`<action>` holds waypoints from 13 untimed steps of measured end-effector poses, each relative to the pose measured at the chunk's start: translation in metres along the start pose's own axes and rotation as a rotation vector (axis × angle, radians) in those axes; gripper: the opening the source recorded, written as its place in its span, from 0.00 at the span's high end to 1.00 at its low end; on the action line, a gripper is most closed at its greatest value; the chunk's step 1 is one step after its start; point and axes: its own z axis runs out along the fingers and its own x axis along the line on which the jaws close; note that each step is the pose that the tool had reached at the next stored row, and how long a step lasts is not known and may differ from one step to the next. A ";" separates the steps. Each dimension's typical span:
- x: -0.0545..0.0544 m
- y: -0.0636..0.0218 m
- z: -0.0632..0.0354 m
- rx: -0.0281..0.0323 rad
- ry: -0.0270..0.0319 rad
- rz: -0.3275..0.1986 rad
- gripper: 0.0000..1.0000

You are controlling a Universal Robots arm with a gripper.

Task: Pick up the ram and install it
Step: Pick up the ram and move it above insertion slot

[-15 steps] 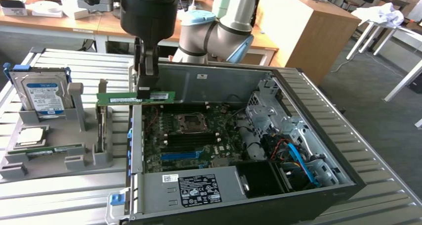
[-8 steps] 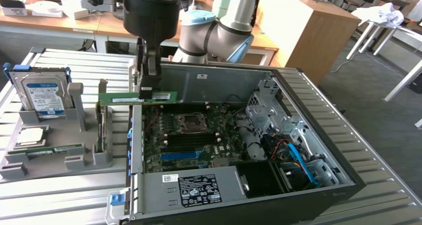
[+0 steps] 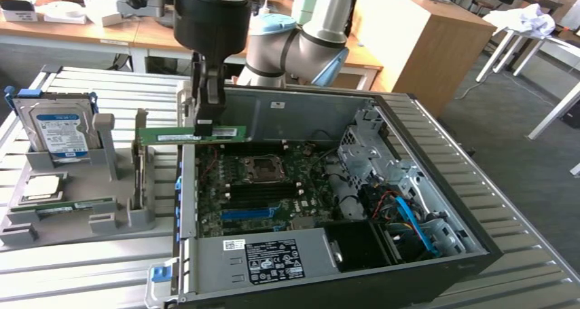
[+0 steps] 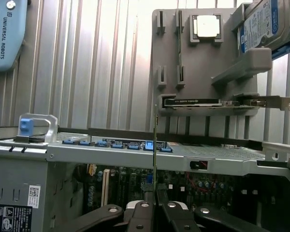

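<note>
The gripper (image 3: 205,127) is clamping its nearly closed jaws on the ram (image 3: 172,137), holding it above the open computer case (image 3: 299,115).

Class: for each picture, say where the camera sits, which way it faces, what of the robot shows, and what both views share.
Exterior view: off the arm, high up, looking down into the open computer case; shows the arm and gripper.
Wrist view: on the wrist, looking along the fingers past the edge-on ram toward the case.
Shared: ram, case, hard drive.
</note>
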 end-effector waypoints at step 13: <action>0.000 -0.0064 -0.0002 0.0000 0.0004 0.000 0.87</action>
